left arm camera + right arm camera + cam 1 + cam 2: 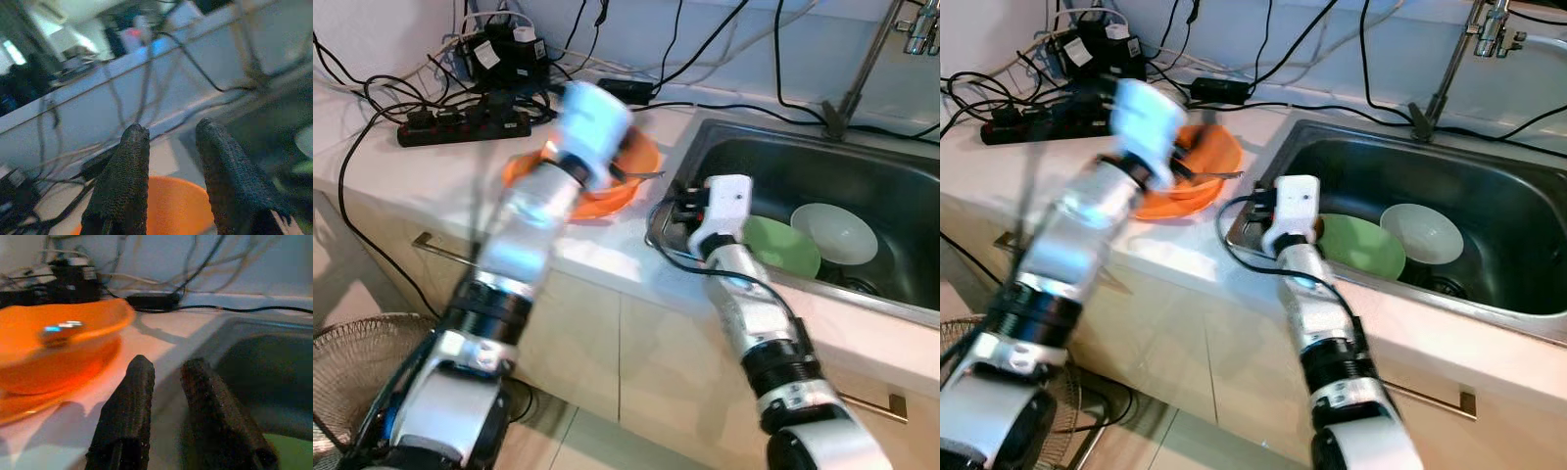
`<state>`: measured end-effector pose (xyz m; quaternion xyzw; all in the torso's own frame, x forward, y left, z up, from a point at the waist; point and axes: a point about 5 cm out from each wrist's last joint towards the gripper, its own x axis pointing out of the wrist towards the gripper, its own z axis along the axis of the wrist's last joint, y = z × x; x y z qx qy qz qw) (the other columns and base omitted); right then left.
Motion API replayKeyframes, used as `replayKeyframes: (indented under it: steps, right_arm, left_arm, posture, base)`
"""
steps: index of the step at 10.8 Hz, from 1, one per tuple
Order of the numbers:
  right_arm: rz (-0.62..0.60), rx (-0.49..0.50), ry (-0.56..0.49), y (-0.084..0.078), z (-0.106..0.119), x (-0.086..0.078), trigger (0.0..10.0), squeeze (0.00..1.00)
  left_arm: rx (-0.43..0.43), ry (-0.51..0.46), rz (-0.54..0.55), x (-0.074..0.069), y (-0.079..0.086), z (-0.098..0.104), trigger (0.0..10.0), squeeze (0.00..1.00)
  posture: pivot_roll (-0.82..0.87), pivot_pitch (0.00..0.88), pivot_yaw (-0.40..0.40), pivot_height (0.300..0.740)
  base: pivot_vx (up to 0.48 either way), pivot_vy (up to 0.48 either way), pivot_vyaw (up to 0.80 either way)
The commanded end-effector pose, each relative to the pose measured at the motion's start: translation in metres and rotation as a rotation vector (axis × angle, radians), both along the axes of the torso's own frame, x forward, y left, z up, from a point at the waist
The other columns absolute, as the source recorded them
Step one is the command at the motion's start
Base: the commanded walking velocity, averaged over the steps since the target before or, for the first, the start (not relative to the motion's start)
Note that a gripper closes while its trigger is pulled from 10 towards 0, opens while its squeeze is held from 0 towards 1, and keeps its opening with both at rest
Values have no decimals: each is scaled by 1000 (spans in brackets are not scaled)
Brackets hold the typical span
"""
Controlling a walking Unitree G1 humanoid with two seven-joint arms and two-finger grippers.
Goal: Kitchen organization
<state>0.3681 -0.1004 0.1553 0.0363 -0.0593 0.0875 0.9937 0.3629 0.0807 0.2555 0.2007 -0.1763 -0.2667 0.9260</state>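
An orange bowl (641, 157) sits on an orange plate (607, 204) on the white counter, left of the steel sink (705, 132). A metal spoon (58, 329) lies in the bowl. In the sink are a green plate (791, 247) and a white bowl (837, 233). My left arm is blurred and reaches over the orange bowl. Its gripper (168, 132) hangs above the bowl, fingers slightly parted with nothing between them. My right gripper (166, 368) is low at the sink's left rim beside the orange dishes, fingers narrowly parted and holding nothing.
A black power strip (460, 127) and tangled cables crowd the back of the counter. The faucet (862, 69) stands behind the sink. A fan (352, 352) is on the floor at the left, in front of cabinet doors with handles.
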Motion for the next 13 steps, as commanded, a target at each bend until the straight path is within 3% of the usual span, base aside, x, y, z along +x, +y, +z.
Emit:
replayKeyframes:
  steps: [1,4,5,6,8,13]
  right_arm:
    - [-47,-6,-31,-13,10,6,10000,0]
    - [-179,-54,-24,-55,14,13,10000,0]
    - [-200,-58,-22,-62,14,13,10000,0]
    - [-214,-60,-20,-65,13,14,10000,0]
    - [-214,-59,-20,-64,12,14,10000,0]
    - [-213,-43,-28,-58,11,12,10000,0]
  left_arm:
    - [92,-8,-50,-6,-7,-9,10000,0]
    - [265,-27,-95,-14,-15,-30,10000,0]
    - [281,-31,-86,-13,-14,-33,10000,337]
    - [315,-46,-62,-11,-13,-36,10000,1000]
    - [382,-63,-36,-5,-16,-42,10000,0]
    - [415,-88,28,19,-29,-42,10000,0]
  posture:
    - [170,0,15,740]
    - [170,0,13,740]
    - [170,0,14,740]
    - [171,0,14,740]
    - [172,0,15,740]
    - [151,1,34,740]
  base:
    - [0,0,0]
    - [0,0,0]
    - [0,0,0]
    - [0,0,0]
    - [0,0,0]
    - [0,0,0]
